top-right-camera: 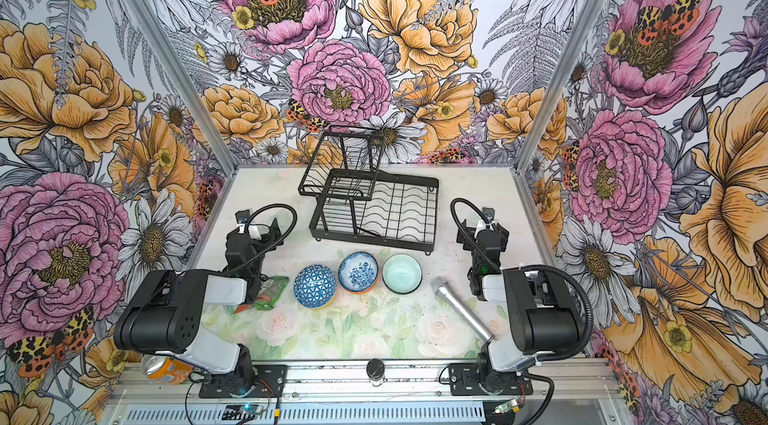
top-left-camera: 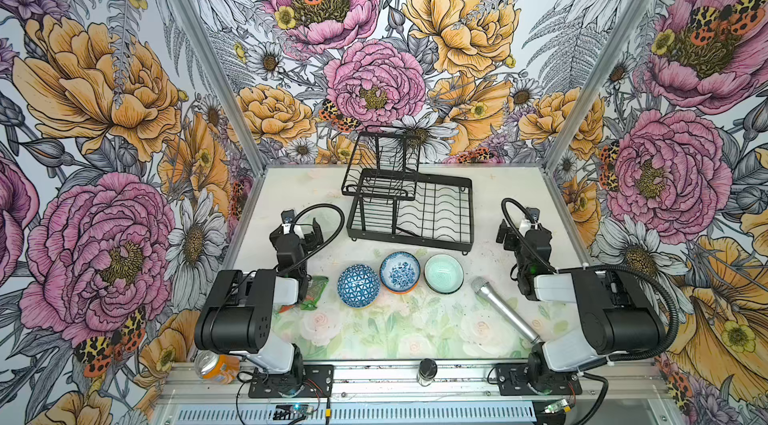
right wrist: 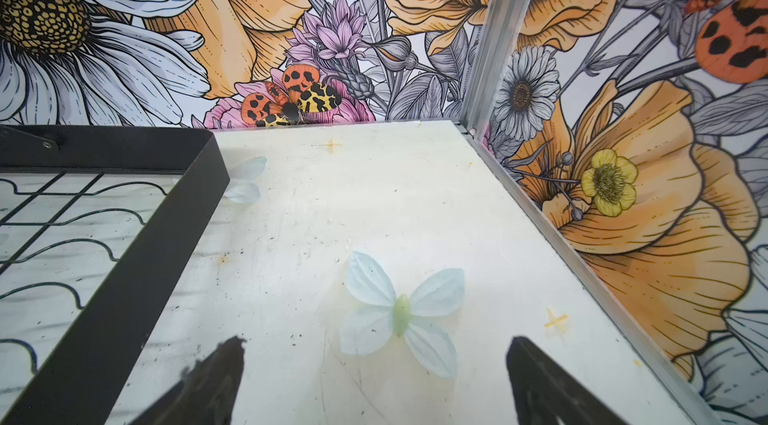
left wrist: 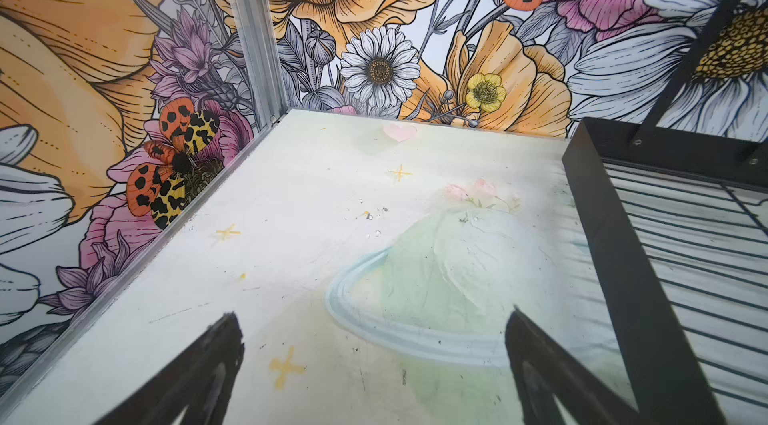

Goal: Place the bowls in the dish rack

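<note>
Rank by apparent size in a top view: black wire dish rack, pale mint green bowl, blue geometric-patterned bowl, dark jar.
black wire dish rack
pale mint green bowl and blue geometric-patterned bowl, alike
dark jar

Only the edge of an orange bowl (top-left-camera: pixel 405 290) showed under the flowery bowl (top-left-camera: pixel 400 270). The left arm (top-left-camera: pixel 249 310) hid part of a green packet (top-left-camera: pixel 314 289) and a can (top-left-camera: pixel 217 367). The right arm (top-left-camera: pixel 602 310) hid the microphone's (top-left-camera: pixel 503 310) end. Both wrist views cut off the dish rack (left wrist: pixel 615 256).
</note>
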`<state>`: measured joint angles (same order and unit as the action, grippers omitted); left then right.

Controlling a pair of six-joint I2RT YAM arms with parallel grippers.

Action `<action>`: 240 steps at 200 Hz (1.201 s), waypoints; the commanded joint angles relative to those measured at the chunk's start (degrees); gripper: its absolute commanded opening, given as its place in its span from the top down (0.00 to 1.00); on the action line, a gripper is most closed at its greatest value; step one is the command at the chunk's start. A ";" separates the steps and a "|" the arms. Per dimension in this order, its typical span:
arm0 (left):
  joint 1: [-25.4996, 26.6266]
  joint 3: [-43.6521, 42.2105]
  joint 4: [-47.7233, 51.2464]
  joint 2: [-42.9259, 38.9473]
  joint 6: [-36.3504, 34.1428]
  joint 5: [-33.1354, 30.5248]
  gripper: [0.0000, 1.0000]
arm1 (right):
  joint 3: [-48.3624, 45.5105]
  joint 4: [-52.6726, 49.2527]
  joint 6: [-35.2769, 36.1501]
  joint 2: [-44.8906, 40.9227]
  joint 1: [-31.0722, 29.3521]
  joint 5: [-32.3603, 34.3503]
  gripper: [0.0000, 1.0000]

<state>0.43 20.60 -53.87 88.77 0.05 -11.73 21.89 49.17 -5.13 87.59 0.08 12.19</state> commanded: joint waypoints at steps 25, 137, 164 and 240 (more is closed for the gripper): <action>0.44 0.81 -0.30 0.08 -0.03 0.29 0.01 | -0.15 1.71 -0.87 0.33 0.01 0.63 0.01; 0.37 0.85 -0.10 0.08 0.01 0.45 0.01 | -0.03 1.70 -0.86 0.44 -0.01 0.60 0.00; 0.36 0.85 -0.18 -0.05 0.06 0.42 0.01 | -0.07 1.67 -0.86 0.36 -0.04 0.56 0.01; 0.07 0.97 0.27 -0.48 0.06 1.12 0.01 | -0.44 0.72 -0.59 -1.90 -0.21 0.95 0.01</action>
<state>0.51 20.60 -53.84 88.77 0.05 -11.68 21.89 49.15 -5.13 87.55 0.08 12.21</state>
